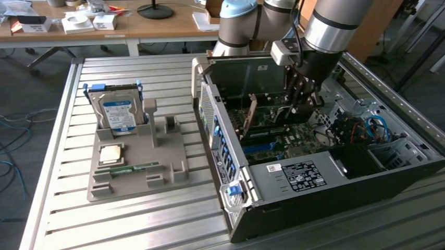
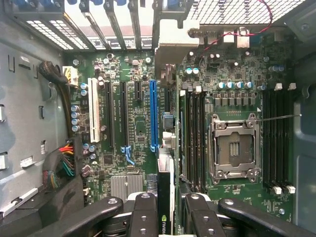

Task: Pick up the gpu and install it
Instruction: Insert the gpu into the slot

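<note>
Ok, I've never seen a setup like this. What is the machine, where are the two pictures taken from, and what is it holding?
It is one robot arm with a gripper, reaching into an open computer case on a slatted metal table. The exterior view looks on from off the arm; the wrist view looks past the fingers at the motherboard. The gripper is shut on the gpu, a thin dark card seen edge-on. Beside the case, a grey holder carries a hard drive, a processor chip and a memory stick.
</note>
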Controlling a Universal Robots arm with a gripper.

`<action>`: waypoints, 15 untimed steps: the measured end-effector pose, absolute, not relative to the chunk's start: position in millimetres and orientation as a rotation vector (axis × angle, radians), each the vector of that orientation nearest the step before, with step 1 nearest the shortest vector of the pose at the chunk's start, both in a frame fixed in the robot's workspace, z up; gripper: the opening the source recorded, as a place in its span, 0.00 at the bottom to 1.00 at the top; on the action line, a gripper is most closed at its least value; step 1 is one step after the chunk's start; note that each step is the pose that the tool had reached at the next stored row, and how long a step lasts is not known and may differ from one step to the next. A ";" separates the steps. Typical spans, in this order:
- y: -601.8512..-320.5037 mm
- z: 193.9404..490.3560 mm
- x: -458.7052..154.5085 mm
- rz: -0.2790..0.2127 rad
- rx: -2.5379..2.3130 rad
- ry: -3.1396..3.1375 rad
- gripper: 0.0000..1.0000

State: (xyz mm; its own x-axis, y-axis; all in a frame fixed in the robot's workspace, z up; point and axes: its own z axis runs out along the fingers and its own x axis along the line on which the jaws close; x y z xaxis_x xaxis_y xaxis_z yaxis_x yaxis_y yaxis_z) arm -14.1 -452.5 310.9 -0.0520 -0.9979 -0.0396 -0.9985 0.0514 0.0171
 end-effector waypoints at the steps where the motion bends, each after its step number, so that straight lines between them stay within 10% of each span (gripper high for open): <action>1: -452.5 310.9 -14.1 0.062 -2.151 2.265 0.26; 15: -452.5 300.8 -14.4 0.062 -2.151 2.265 0.26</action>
State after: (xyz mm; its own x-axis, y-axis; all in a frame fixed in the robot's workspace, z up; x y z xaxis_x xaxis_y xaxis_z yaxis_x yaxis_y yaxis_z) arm -14.4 -452.5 300.8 -0.0520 -0.9979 -0.0397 -0.9985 0.0514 0.0169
